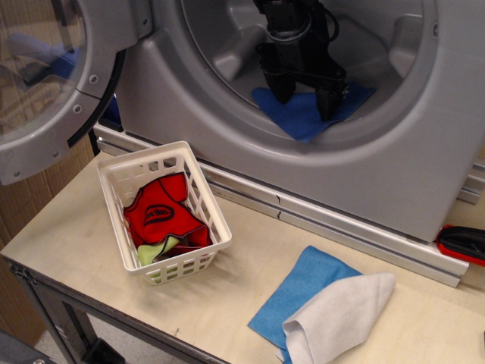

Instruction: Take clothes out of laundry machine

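Note:
The laundry machine (394, 159) is a silver-grey front loader with its round opening facing me. A royal-blue cloth (301, 120) lies on the drum floor near the front rim. My black gripper (304, 97) reaches into the drum from above. It is open, with one fingertip (281, 92) at the cloth's left part and the other (327, 106) on its right part. The tips are at or just touching the cloth; I cannot tell which. Nothing is held.
The washer door (45, 83) stands open at the left. A white slotted basket (198, 199) on the table holds a red cloth (161, 214) and a yellow-green one. A light-blue cloth (303, 284) and a white cloth (337, 315) lie front right. A red-black object (462, 243) sits at the right edge.

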`<action>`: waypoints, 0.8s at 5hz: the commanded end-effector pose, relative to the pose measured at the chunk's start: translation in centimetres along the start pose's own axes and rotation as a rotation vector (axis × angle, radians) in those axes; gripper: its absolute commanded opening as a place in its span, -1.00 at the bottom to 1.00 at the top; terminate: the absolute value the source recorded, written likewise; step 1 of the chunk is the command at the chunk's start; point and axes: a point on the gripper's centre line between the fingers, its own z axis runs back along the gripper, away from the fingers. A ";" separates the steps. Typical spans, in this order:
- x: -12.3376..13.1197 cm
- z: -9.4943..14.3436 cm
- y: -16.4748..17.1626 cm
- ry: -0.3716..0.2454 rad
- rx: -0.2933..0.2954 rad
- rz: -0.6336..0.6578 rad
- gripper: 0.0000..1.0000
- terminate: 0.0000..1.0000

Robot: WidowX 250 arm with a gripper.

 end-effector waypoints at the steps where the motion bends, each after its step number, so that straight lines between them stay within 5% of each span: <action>1: 0.2 1.5 0.7 0.010 0.005 0.031 -1.00 -1.00; 2: -1.0 1.6 1.2 0.088 0.027 0.055 -1.00 -1.00; 4: -2.3 2.3 1.5 0.125 0.069 0.116 -1.00 -1.00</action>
